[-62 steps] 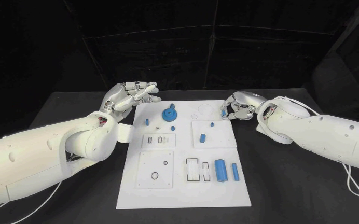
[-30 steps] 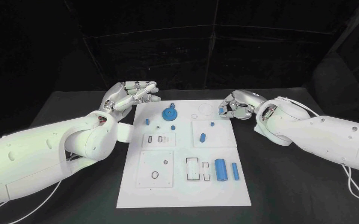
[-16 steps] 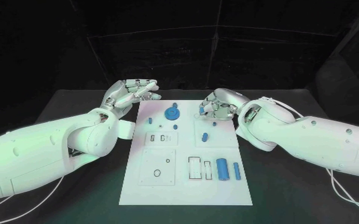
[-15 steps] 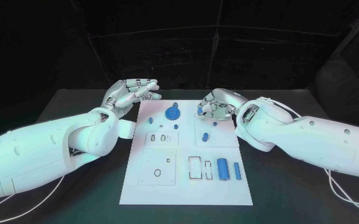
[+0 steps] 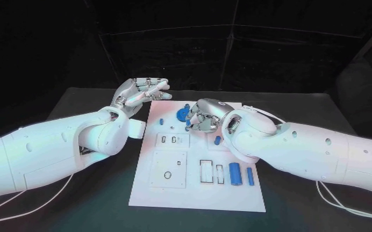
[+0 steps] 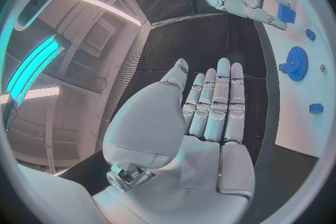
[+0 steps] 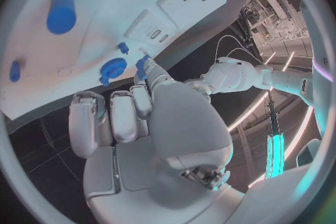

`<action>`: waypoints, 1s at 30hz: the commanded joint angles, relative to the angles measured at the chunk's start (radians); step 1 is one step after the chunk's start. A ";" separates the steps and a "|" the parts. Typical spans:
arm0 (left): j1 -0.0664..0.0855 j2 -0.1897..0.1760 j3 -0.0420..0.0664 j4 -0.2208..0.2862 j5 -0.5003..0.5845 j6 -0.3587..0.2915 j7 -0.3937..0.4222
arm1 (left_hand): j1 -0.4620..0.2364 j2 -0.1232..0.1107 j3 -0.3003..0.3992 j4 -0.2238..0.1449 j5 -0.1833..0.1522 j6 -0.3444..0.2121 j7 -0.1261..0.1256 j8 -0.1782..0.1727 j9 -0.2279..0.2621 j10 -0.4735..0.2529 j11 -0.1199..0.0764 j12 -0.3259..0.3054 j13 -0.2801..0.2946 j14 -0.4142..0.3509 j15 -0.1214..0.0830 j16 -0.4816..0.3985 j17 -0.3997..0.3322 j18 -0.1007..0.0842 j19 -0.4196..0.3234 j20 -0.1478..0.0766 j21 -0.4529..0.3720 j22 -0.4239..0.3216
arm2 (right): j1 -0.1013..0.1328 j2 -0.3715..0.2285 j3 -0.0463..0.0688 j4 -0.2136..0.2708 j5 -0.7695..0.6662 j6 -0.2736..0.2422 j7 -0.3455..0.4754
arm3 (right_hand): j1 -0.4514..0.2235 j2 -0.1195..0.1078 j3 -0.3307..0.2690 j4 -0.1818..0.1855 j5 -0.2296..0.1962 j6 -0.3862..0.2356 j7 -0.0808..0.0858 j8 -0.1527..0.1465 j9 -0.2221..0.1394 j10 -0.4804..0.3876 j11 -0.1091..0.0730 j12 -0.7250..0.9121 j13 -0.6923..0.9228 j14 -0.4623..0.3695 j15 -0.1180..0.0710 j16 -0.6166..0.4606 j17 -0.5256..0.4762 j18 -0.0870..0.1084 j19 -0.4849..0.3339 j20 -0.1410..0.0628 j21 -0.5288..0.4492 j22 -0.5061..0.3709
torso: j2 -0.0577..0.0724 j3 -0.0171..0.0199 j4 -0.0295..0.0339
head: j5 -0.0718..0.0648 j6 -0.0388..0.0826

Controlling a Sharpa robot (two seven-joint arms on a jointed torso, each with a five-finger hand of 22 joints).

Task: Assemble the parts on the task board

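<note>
Head view is showing the black worktop [image 5: 93, 103] carrying the white task board [image 5: 198, 189], with both white arms reaching in over its far end. Left robot hand [image 5: 141, 93] is hovering just beyond the board's far left corner, fingers extended side by side and holding nothing (the left wrist view is showing the same flat, bare palm [image 6: 210, 123]). Right robot hand [image 5: 203, 116] is hanging over the far middle of the board, fingers curled down, and the right wrist view is showing a small blue part [image 7: 140, 65] pinched at its fingertips, close to the blue gear [image 7: 112, 70]. That gear [image 5: 182, 114] is sitting on the board's far half, just beside the right robot hand. Nearer the robot, a thick blue cylinder [image 5: 234, 173] and a slimmer blue pin [image 5: 250, 175] are lying side by side, to the right of two rectangular slots [image 5: 206, 172]. A small blue peg [image 5: 161, 121] is standing near the board's left edge, and another blue piece [image 5: 217, 140] is peeking out beside the right forearm.
</note>
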 commanded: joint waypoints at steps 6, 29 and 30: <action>0.003 -0.003 0.001 0.000 -0.001 0.014 0.017 | 0.003 0.012 0.001 -0.007 0.002 0.005 0.000 -0.006 -0.001 0.005 0.003 -0.005 -0.001 -0.004 0.000 -0.004 0.001 0.015 -0.003 0.003 -0.005 -0.002 | -0.009 0.051 -0.033 -0.012 -0.079 0.037 -0.067 | -0.011 -0.015 0.012 0.003 0.002 0.009 -0.001 0.000 0.001 0.023 -0.021 0.002 0.001 0.024 -0.005 0.001 0.002 -0.009 0.003 -0.004 0.006 0.106 | 0.001 0.0030 -0.0037 | 0.020 -0.009; 0.004 0.001 0.001 -0.006 -0.001 0.019 0.011 | 0.003 0.012 0.001 -0.008 0.002 0.005 0.000 -0.006 -0.001 0.006 0.003 -0.005 -0.001 -0.004 0.000 -0.005 0.001 0.015 -0.004 0.003 -0.006 -0.002 | -0.020 0.103 -0.039 -0.032 -0.138 0.048 -0.048 | -0.023 -0.025 0.016 0.004 0.001 0.010 0.000 -0.002 0.001 0.024 -0.020 0.004 0.003 0.024 -0.004 0.002 0.004 -0.009 0.003 -0.003 0.006 0.107 | 0.000 0.0017 -0.0033 | 0.031 -0.019; 0.004 0.001 0.001 -0.006 -0.001 0.019 0.011 | 0.003 0.012 0.001 -0.008 0.002 0.005 0.000 -0.006 -0.001 0.006 0.003 -0.005 -0.001 -0.004 0.000 -0.005 0.001 0.015 -0.004 0.003 -0.006 -0.002 | -0.020 0.105 -0.039 -0.035 -0.134 0.054 -0.048 | -0.025 -0.026 0.016 0.005 0.000 0.010 0.000 -0.003 0.001 0.023 -0.020 0.001 0.001 0.024 -0.004 0.002 0.005 -0.009 0.003 -0.003 0.006 0.106 | 0.000 0.0018 -0.0032 | 0.031 -0.019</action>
